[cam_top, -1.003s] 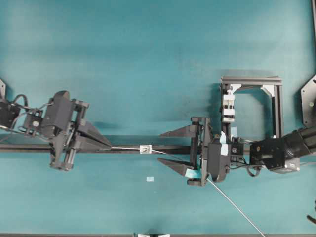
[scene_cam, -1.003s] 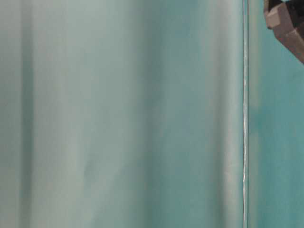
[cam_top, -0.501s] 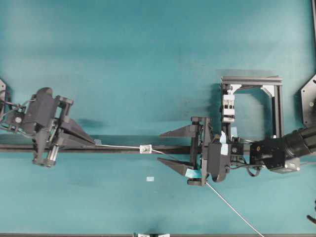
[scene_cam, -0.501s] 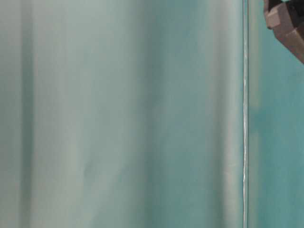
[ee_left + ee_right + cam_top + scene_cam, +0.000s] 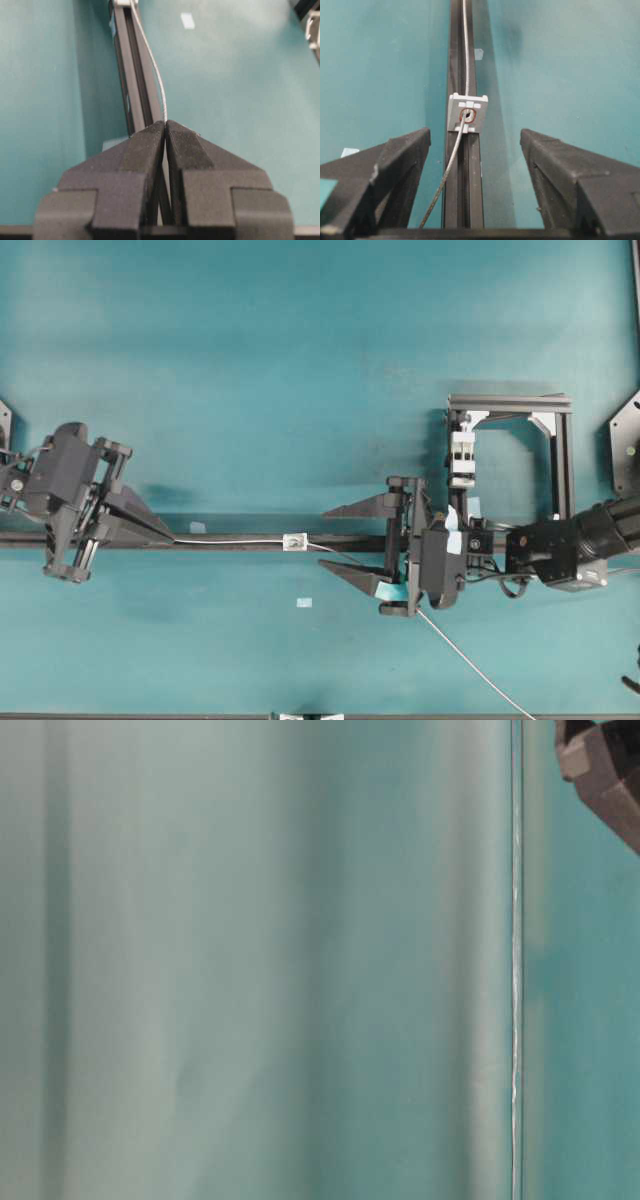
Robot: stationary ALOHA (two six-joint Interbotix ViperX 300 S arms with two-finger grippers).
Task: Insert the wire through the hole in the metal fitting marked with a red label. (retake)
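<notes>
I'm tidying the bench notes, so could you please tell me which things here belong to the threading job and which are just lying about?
Job: wire, metal fitting, hole, left pincer, right pincer.

Lying about: pale tag, black frame.

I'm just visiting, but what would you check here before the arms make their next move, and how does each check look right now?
1. Wire passes through the hole in the metal fitting: ok.
2. Left gripper shut on the wire: ok.
3. Right gripper open, touching neither wire nor fitting: ok.
4. Fitting seated on the black rail: ok.
5. Wire free of kinks between fitting and left gripper: ok, one gentle curve.
6. Whether the wire's far tail is snag-free: cannot tell.
</notes>
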